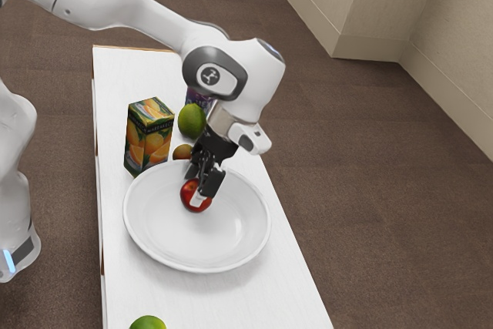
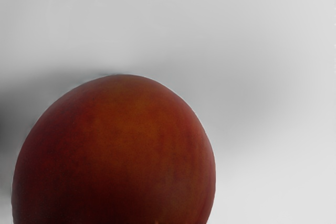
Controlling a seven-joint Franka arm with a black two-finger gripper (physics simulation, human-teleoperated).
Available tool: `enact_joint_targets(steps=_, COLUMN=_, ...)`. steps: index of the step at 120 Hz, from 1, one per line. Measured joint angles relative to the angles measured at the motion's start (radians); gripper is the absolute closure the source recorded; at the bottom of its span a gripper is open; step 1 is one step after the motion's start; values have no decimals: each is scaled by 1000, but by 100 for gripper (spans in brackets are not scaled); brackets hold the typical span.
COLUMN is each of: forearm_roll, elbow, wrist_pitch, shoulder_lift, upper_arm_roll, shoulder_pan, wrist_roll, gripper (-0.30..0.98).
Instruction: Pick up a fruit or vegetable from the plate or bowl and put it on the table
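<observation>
White casing is seen at the exterior view's left, where the robot arm point(image 1: 123, 5) is carried in from the upper left, over the white table point(image 1: 285, 290). Next, toward the right, a juice carton point(image 1: 148, 138) is found standing upright, with oranges pictured on its sides. Near the table's front part, a green fruit point(image 1: 148, 323) is partly cut off by the exterior view's lower edge. Between it and the carton, and extending farther right, a wide white bowl point(image 1: 239, 229) is set on the table. Just beyond the bowl's far rim, a small brownish-orange fruit point(image 1: 182, 152) is placed, and behind that a larger green fruit point(image 1: 191, 122) is seen. Farther back, a purple container point(image 1: 197, 99) is partly hidden by the arm.

The red fruit point(image 1: 187, 195) is located inside the bowl, toward its far side, and is partly covered by the black gripper point(image 1: 196, 190), which is tilted down over it. Whether the fruit is gripped cannot be told. In the wrist view, its rounded red and orange skin is shown close up against the pale bowl. Toward the exterior view's right, brown flooring point(image 1: 385, 159) is met by a beige wall point(image 1: 462, 59).
</observation>
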Motion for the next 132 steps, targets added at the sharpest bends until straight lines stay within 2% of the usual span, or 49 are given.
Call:
enact_joint_targets(steps=31, forearm_roll=-4, elbow=-1, wrist_pitch=9, shoulder_lift=21, upper_arm_roll=-1, shoulder_pan=-13, wrist_roll=-1, gripper=-1)
enact_joint_targets(steps=110, forearm_roll=-18, elbow=-10, wrist_pitch=111, shoulder_lift=66, upper_arm_roll=-1, shoulder_pan=-34, wrist_roll=-3, gripper=4)
enact_joint_targets(steps=120, forearm_roll=-19, elbow=-10, wrist_pitch=120, shoulder_lift=78, upper_arm_roll=-1, shoulder_pan=-34, wrist_roll=-2, gripper=8)
enact_joint_targets(steps=132, forearm_roll=-19, elbow=-9, wrist_pitch=126, shoulder_lift=81, upper_arm_roll=-1, shoulder_pan=-31, wrist_roll=0, gripper=18)
